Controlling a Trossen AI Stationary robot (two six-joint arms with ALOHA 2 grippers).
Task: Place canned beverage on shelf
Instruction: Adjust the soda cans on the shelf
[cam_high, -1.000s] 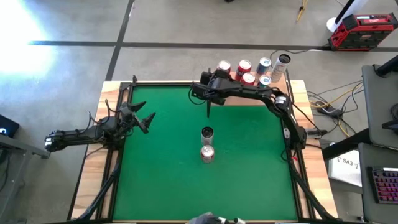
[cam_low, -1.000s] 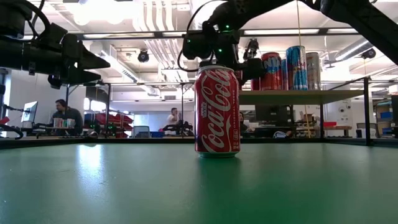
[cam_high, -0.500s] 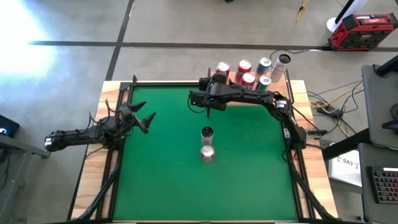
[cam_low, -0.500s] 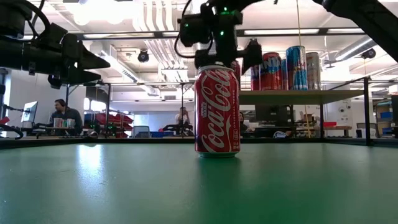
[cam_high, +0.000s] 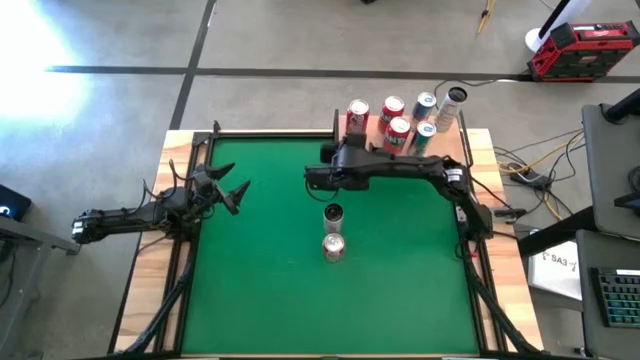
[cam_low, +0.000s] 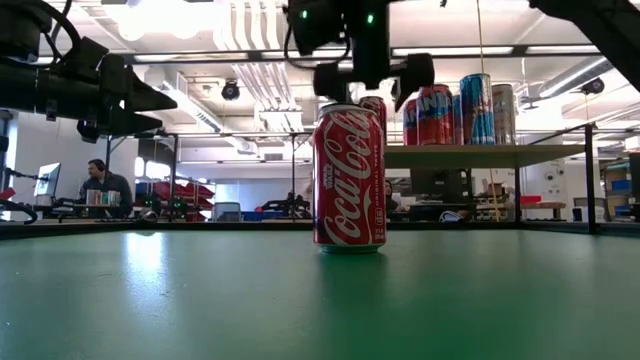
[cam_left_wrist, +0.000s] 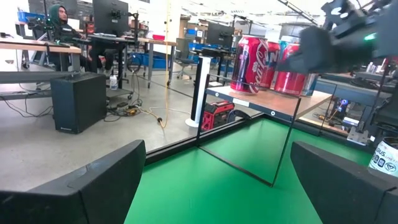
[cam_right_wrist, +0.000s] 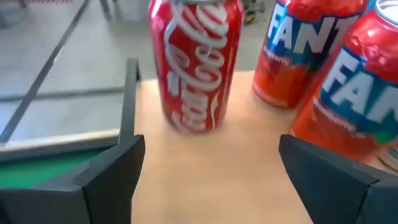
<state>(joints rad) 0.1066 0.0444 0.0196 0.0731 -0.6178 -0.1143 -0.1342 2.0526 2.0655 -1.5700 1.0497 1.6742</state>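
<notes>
Several cans stand upright on the shelf (cam_high: 452, 135), a light tan board at the table's far right. The leftmost is a red Coca-Cola can (cam_high: 358, 113), also in the right wrist view (cam_right_wrist: 196, 62) beside red Fanta cans (cam_right_wrist: 298, 50). Two more cans stand on their bases on the green felt at mid-table, a dark-topped one (cam_high: 333, 214) and a silver-topped one (cam_high: 333, 246). The low view shows a red Coca-Cola can (cam_low: 348, 180) in front. My right gripper (cam_high: 345, 152) is open and empty in the air, just in front of the shelf's near-left corner. My left gripper (cam_high: 228, 190) is open and empty at the table's left edge.
The shelf's thin dark frame posts (cam_right_wrist: 130, 93) rise at its corners. The green felt (cam_high: 260, 260) lies between the arms. A red toolbox (cam_high: 582, 50) and cables lie on the floor beyond the table's right side. People sit at desks in the room behind (cam_low: 105, 185).
My right gripper has drawn back from the shelf toward the table's near edge and gone up, staying open and empty. The Coca-Cola can stays upright on the shelf. The two cans at mid-table have not moved.
</notes>
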